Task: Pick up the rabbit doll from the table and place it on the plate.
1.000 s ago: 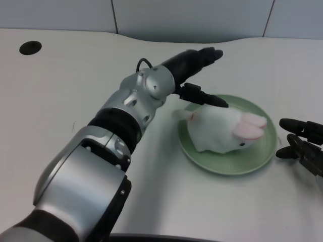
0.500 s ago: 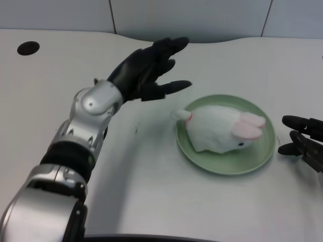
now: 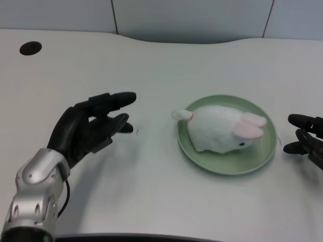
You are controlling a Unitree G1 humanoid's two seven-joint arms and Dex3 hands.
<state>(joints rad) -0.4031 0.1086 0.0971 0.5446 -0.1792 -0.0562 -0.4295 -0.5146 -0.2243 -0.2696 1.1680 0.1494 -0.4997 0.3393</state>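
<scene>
The white rabbit doll point(image 3: 219, 127) with pink ears lies on its side on the green plate point(image 3: 257, 156), right of the table's middle; its tail end pokes over the plate's left rim. My left hand point(image 3: 88, 128) hovers well to the left of the plate, fingers spread apart and holding nothing, with a wide gap of bare table between it and the doll.
My right hand point(image 3: 305, 141) rests at the right edge, close to the plate's right rim. A dark round hole point(image 3: 30, 48) sits in the table at the far left. The table's curved back edge runs along a grey wall.
My left arm has pulled back from beside the plate toward the near left, and its hand is now far from the doll. The doll and plate have stayed put.
</scene>
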